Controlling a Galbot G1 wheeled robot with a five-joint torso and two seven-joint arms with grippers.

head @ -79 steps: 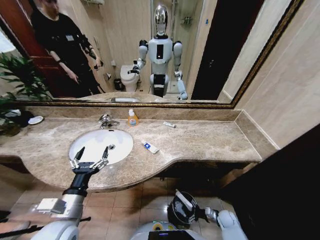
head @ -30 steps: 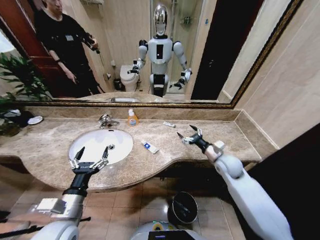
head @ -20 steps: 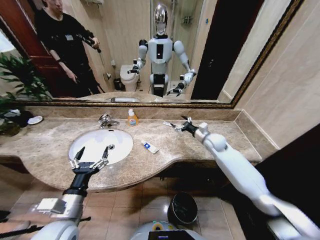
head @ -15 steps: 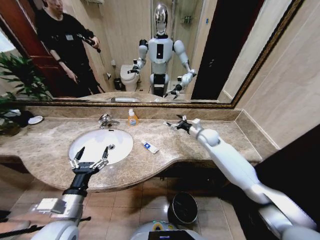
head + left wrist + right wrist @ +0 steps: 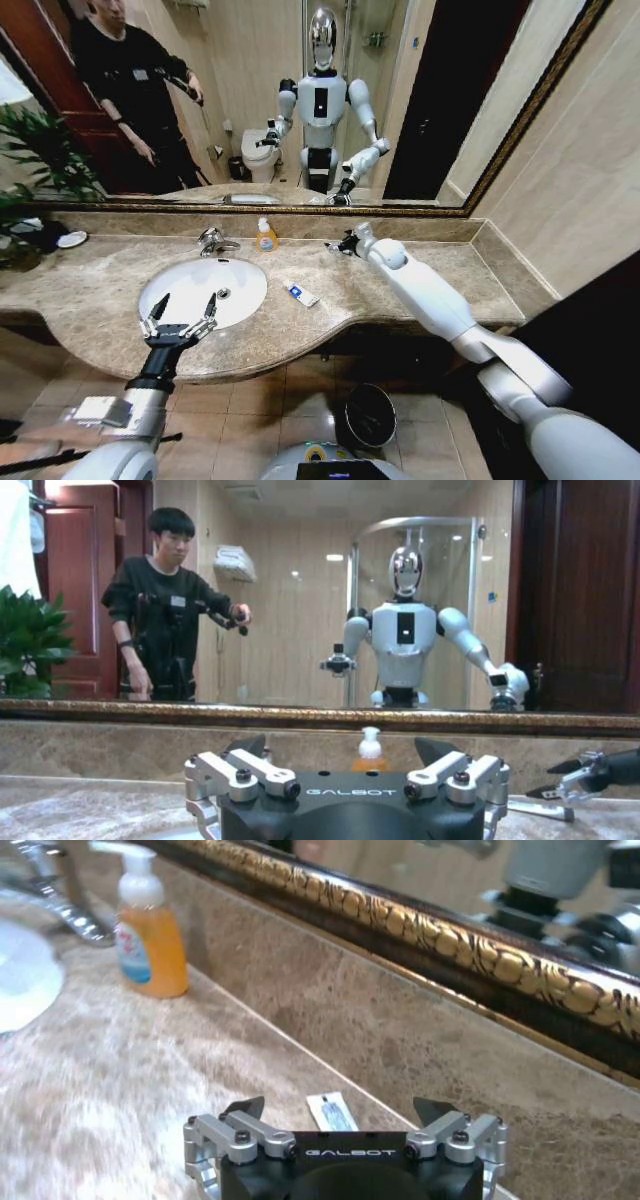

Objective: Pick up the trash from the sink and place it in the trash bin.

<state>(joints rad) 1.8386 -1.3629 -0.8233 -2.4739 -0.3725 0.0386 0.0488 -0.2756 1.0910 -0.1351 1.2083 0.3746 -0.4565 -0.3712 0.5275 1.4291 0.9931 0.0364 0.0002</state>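
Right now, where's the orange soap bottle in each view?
Head view: soap bottle just right of the tap.
Left wrist view: behind the left tool, below the mirror frame.
Right wrist view: beside the tap, below the mirror frame.
Shared landmark: the mirror frame.

head view looks down from high over the marble counter (image 5: 420, 270), mirror at 12 o'clock. left wrist view sits low, facing the mirror across the counter. right wrist view hangs close above the counter's back edge. all three share the orange soap bottle (image 5: 265, 236) (image 5: 369, 751) (image 5: 151, 937).
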